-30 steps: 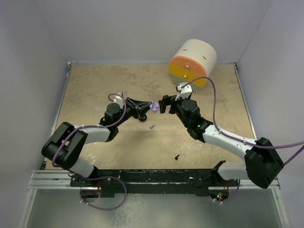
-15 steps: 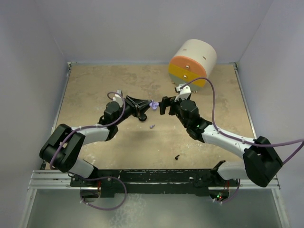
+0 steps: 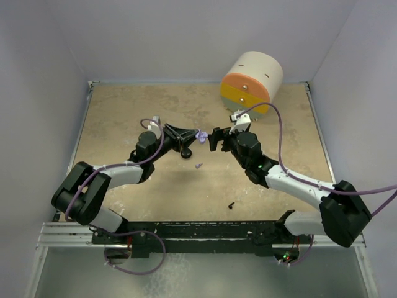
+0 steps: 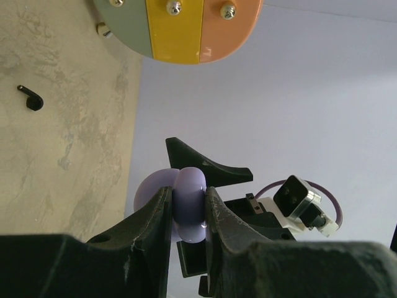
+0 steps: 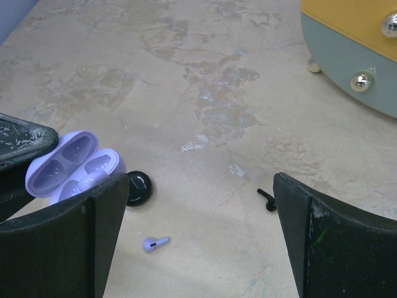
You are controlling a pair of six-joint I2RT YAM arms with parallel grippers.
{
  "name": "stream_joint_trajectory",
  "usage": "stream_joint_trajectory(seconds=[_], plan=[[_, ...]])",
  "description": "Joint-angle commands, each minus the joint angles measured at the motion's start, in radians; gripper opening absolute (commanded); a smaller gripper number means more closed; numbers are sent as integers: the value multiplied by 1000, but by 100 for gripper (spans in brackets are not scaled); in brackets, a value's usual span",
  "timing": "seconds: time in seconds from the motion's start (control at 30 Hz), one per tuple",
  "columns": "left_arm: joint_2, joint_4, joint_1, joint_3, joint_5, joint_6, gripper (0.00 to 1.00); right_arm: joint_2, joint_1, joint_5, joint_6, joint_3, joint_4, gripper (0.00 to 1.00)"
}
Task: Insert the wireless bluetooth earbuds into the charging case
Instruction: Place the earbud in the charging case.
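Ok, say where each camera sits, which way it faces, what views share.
Top external: above, behind the bases, looking down at the table; left gripper, right gripper and their arms show.
Left wrist: faces along its fingers, shut on the charging case.
Right wrist: looks down between its open fingers at the table.
All three share the charging case and black earbud.

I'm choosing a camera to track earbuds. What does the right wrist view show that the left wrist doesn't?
Only right wrist: the lilac earbud and a black puck, and the open, empty wells of the charging case. Only left wrist: the right arm's wrist camera. Both: the case in the left hand, the black earbud, the striped drum.
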Motion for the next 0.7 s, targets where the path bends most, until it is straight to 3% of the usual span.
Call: stream_joint_trajectory(seconds=[0.0,0.67], plan=[[-6,3,6,31,10,44,0,-17,-4,14,-12,13,34,100],[11,-13,6,46,3,60,0,-37,-4,-31,-41,3,54,100]])
